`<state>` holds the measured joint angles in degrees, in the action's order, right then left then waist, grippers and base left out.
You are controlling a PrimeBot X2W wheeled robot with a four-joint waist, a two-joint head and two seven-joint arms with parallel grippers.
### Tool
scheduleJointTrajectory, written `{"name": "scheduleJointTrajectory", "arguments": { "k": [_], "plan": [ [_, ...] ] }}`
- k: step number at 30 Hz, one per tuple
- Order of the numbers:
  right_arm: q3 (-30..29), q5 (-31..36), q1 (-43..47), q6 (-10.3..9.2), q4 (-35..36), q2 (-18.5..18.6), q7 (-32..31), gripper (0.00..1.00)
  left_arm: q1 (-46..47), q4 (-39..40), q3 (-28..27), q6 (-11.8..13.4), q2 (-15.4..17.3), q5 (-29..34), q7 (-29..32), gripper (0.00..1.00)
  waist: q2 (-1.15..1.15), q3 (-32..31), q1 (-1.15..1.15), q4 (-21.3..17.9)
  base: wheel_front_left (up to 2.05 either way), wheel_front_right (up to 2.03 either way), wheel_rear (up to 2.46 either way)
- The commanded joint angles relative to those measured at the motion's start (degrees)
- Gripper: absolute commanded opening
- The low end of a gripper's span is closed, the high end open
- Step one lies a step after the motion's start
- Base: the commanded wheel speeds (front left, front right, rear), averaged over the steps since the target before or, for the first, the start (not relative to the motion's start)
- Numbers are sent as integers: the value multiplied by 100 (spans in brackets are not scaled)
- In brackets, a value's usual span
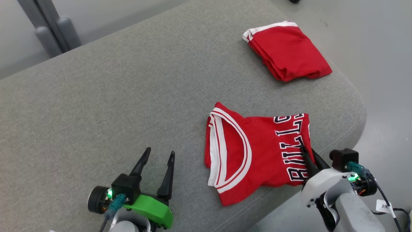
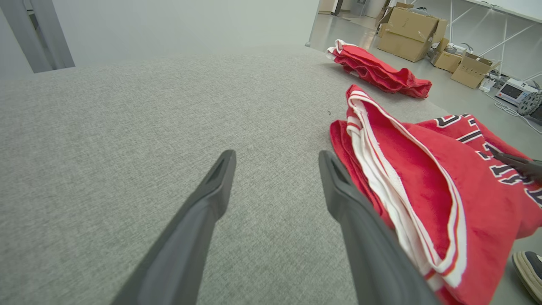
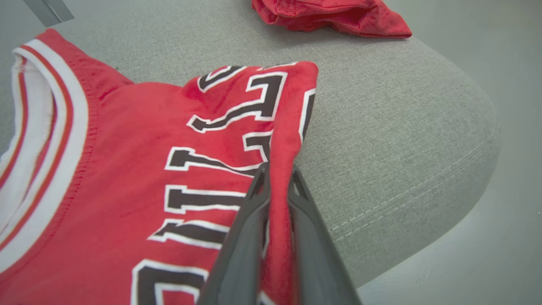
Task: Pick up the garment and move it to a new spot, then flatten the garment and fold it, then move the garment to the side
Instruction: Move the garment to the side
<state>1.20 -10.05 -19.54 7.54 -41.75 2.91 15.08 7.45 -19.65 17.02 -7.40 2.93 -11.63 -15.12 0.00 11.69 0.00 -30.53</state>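
The garment (image 1: 257,151) is a red jersey with white trim and black lettering, folded on the grey cushion (image 1: 128,96) near its front right edge. My right gripper (image 1: 307,154) is shut on the garment's right folded edge; the right wrist view shows red cloth (image 3: 277,169) pinched between the two fingers. My left gripper (image 1: 159,154) stands open just left of the garment (image 2: 423,182), with bare cushion (image 2: 127,127) between its fingers (image 2: 343,190).
A second folded red garment (image 1: 286,51) lies at the cushion's far right corner (image 2: 377,70) (image 3: 330,15). The cushion's rounded right edge (image 3: 465,127) drops to a grey floor. Cardboard boxes (image 2: 410,31) stand beyond. A shoe (image 2: 529,267) shows low right.
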Motion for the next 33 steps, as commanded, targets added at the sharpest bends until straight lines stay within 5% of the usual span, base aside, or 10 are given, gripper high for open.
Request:
{"name": "scheduleJointTrajectory", "arguments": {
  "k": [1, 13, 21, 28, 29, 30, 31, 33],
  "plan": [
    [70, -1, -106, -13, 53, 6, 8, 0, 72, -3, -34, -14, 82, -40, 2, 100, 0, 110, 0, -33, 0, 0, 0],
    [468, 600, -2153, -13, -109, 3, -65, 0, 253, 240, -287, -15, 383, 63, 2, 100, 0, 885, 0, 266, 0, 0, 0],
    [-870, 1987, -3509, -13, -382, 533, -580, 0, 644, 356, -141, -15, 699, -65, 2, 100, 0, 1437, 0, 810, 0, 0, 0],
    [-2557, 3219, -3598, -13, -235, 1137, -1029, 0, 774, 328, -110, -15, 729, -103, 6, 100, 0, 1568, 0, 1163, 0, 0, 0],
    [-2743, 3378, -3540, -13, -180, 1165, -1062, 7, 770, 317, -118, -15, 723, -103, 7, 100, 0, 1563, 0, 1185, 0, 0, 0],
    [-2999, 3550, -3477, -13, -85, 1192, -1059, 41, 763, 302, -127, -15, 713, -105, 8, 100, 0, 1557, 0, 1212, 0, 0, 0],
    [-3165, 3685, -3430, -13, -48, 1178, -1084, 100, 762, 294, -140, -15, 709, -107, 8, 100, 0, 1553, 0, 1230, 0, 0, 0],
    [-3515, 3865, -3371, -13, 26, 1081, -1051, 100, 764, 273, -156, -15, 697, -110, 8, 100, 0, 1525, 0, 1270, 0, 0, 0]
  ]
}}
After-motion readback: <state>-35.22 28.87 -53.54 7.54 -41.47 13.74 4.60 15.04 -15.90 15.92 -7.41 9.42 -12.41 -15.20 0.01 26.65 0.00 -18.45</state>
